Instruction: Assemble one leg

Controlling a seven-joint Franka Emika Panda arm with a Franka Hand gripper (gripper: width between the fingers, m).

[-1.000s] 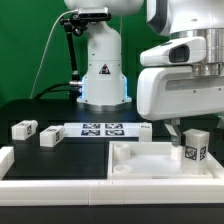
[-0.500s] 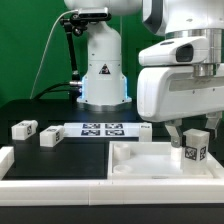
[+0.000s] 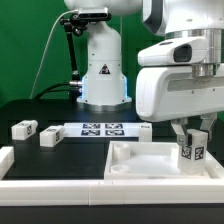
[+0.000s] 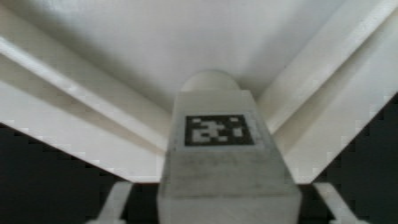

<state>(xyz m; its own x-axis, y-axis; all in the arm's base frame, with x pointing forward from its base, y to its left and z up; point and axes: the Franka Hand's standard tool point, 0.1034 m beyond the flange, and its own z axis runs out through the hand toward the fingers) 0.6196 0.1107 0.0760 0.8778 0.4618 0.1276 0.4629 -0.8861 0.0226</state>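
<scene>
My gripper is shut on a leg, a small chunky white block with a black-and-white tag on its face. I hold it upright over the right end of the wide white tray-like piece, low and close to its surface. In the wrist view the leg stands between my fingers, with the white piece behind it. My gripper grips its upper part. Whether the leg touches the piece cannot be told. Two more legs lie on the black table at the exterior view's left.
The marker board lies flat behind the white piece. The robot base stands at the back. A white rim runs along the table's front and left edge.
My gripper has shifted slightly sideways at about the same height and closed on the leg. The two loose legs have not moved.
</scene>
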